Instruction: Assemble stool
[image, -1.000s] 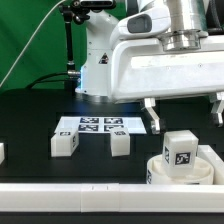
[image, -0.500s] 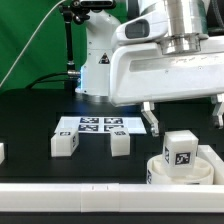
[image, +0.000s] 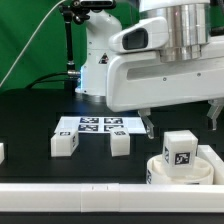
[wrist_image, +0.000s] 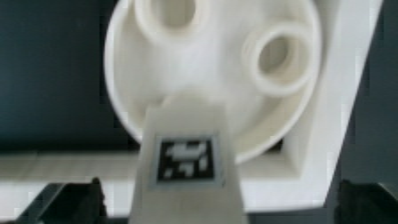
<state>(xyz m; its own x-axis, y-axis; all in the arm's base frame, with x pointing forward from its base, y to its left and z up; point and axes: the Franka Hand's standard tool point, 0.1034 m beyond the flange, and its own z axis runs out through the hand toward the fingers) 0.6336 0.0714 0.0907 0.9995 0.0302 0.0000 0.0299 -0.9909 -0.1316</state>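
One upright leg (image: 180, 148) stands in the round seat (image: 153, 172) at the exterior view's right, straight beneath the claw (image: 181, 121), whose fingers hang wide apart and hold nothing; the leg's long axis points up into the gap between them, so a plain descent should straddle it. Toward the exterior view's left the surface (image: 30, 120) is roomier, with a second leg (image: 120, 143) and a third leg (image: 65, 143) near the marker board (image: 92, 124); the border rail (image: 80, 196) lies close in front of the seat.
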